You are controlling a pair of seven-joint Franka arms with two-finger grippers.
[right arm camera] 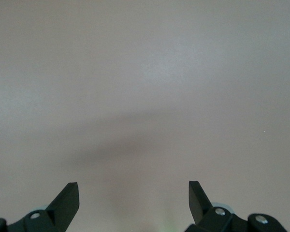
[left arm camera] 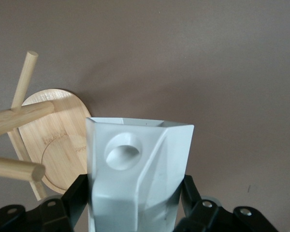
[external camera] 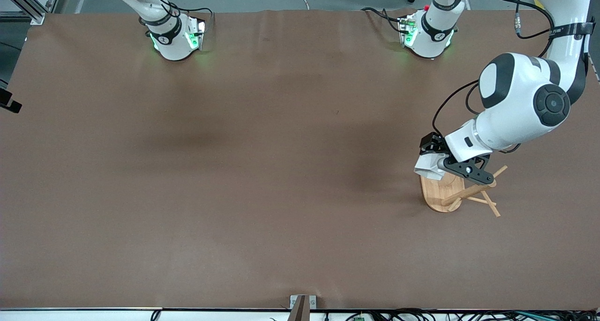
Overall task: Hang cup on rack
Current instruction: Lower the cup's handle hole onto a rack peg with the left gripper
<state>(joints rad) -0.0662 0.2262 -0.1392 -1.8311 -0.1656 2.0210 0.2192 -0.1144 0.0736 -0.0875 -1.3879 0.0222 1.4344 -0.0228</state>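
Observation:
The white faceted cup [external camera: 427, 167] hangs above the table with my left gripper [external camera: 443, 160] shut on its body. It is over the edge of the bamboo rack's oval base [external camera: 440, 195], at the left arm's end of the table. In the left wrist view the cup [left arm camera: 140, 164] shows its blocky handle with the round hole, held between the black fingers [left arm camera: 77, 193] of my left gripper [left arm camera: 135, 193]. The rack [left arm camera: 53, 145] stands beside the cup, and its nearest peg [left arm camera: 19, 169] ends just short of it, not touching. My right gripper [right arm camera: 134, 193] is open over bare table and waits.
The brown table top [external camera: 262, 171] stretches wide around the rack. Both arm bases [external camera: 173, 35] stand along the table's farthest edge. A small metal bracket [external camera: 302, 304] sits at the table's nearest edge.

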